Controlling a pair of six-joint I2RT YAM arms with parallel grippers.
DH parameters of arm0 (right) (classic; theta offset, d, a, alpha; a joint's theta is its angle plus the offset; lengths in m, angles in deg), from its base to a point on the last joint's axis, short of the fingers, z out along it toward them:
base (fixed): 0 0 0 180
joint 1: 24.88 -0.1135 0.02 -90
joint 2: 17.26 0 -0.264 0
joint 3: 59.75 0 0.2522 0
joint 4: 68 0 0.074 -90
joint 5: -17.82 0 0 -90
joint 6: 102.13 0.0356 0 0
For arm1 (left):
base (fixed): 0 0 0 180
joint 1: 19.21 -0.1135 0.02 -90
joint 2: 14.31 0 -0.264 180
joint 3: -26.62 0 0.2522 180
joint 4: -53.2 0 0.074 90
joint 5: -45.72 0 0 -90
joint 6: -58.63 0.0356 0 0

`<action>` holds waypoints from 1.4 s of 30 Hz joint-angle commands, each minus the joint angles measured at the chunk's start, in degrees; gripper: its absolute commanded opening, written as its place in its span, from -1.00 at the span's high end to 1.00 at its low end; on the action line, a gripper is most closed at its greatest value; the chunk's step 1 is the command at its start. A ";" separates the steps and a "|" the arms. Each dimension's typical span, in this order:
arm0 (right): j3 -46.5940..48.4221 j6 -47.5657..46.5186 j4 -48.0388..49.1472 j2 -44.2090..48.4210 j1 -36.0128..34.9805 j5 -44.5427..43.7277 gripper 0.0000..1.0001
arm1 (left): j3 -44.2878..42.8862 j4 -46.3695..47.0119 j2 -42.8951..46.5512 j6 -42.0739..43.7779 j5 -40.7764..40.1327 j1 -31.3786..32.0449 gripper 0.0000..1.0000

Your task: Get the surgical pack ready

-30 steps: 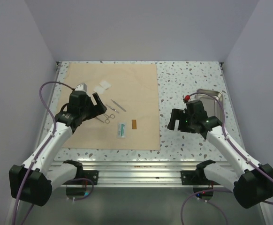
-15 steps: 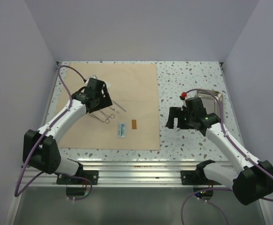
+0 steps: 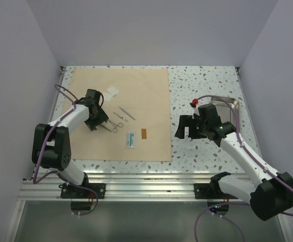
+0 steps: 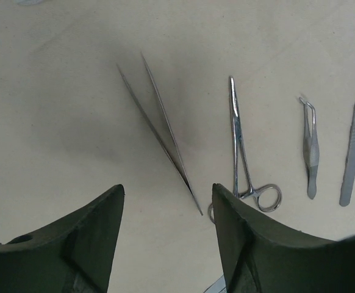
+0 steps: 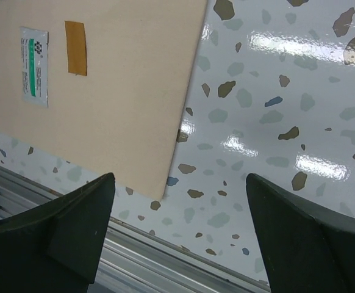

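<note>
Left hand: my left hand hangs low over the tan sheet, in the left-middle of the overhead view. Its 2 fingers stand fairly wide and hold nothing.
Right hand: my right hand is spread wide and empty above the speckled tabletop, just off the sheet's lower right corner.
Long tweezers: the long tweezers lie flat on the sheet. Their joined end points into the gap between my left fingers and their 2 open tips point toward the upper left of the wrist frame.
Neighbours: right of them lie the ring-handled forceps, then the small tweezers and the scalpel handle.
Rest of the pack: the gauze sits above the instruments. The green-and-white packet and brown packet sit below them.
Steel tray: the steel tray waits at the right edge of the tabletop, well apart from the sheet.
Step in hand: I judge it to be picking up the long tweezers.
Doing it well: I should straddle the shaft near the joined end, come straight down and pinch across both legs.
Caution: the joined end looks very near the forceps ring; I cannot tell whether they touch, so I should stay left of the ring.
</note>
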 commanded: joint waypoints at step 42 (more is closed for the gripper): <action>0.28 -1.99 2.73 -1.98 -2.94 8.07 -0.88 | 6.48 14.89 5.58 10.42 13.27 3.27 1.00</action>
